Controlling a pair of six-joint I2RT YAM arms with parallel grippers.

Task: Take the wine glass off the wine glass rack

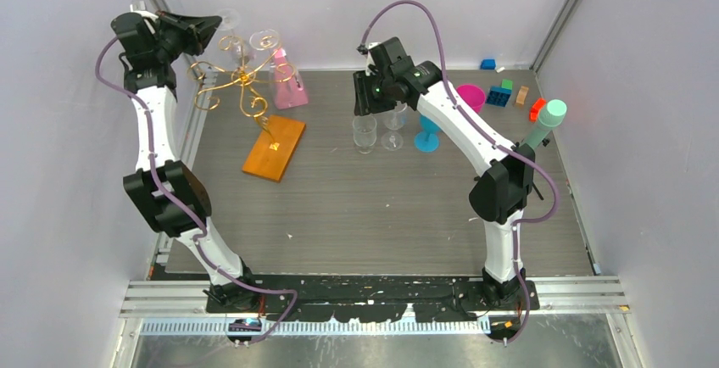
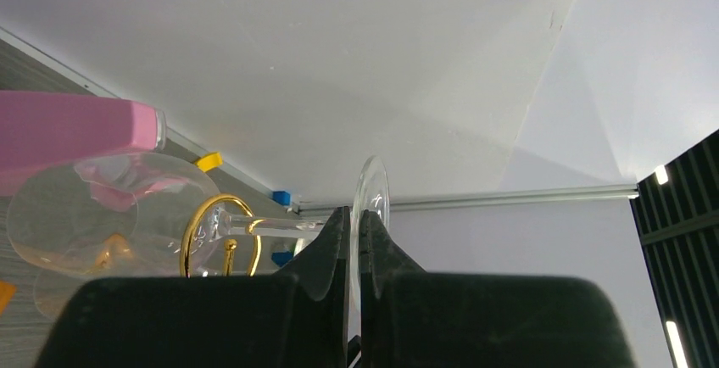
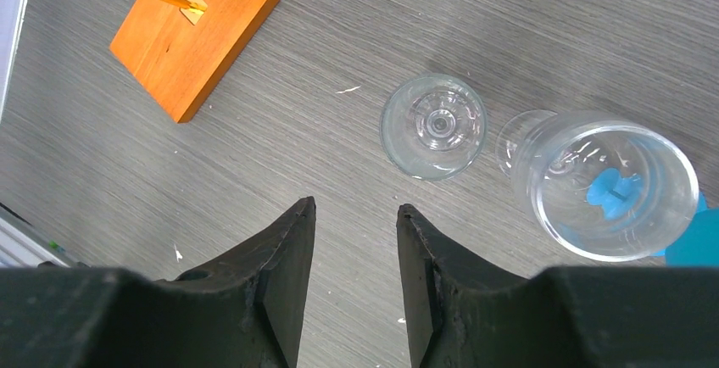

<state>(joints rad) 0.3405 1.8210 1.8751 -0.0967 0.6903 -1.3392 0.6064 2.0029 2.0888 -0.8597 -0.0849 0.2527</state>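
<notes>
We identify the wine glass rack point(image 1: 244, 80) as thin, curled gold wire with looped arm ends. It rises from a flat rectangular orange wooden base point(image 1: 274, 147) with visible grain.

The wine glass point(image 2: 284, 225) is clear and smooth, with a thin round foot, a slender stem and a rounded bowl. It is upside down and roughly vertical at the top of the rack, its stem at one gold loop point(image 2: 216, 236). We cannot tell whether it touches the wire. A pink plastic object point(image 2: 76, 135) stands just behind the rack.

The left arm reaches high at the rack's far-left side with the forearm raised. The left gripper point(image 2: 353, 220) has its matte black jaws clamped on the edge of the glass foot.

The right arm extends over the grey wood-grain table point(image 3: 526, 29) to the right of the rack, pointing down. The right gripper point(image 3: 354, 249) has its jaws parted and holds nothing. It is near two upright clear glasses point(image 3: 433, 126).
</notes>
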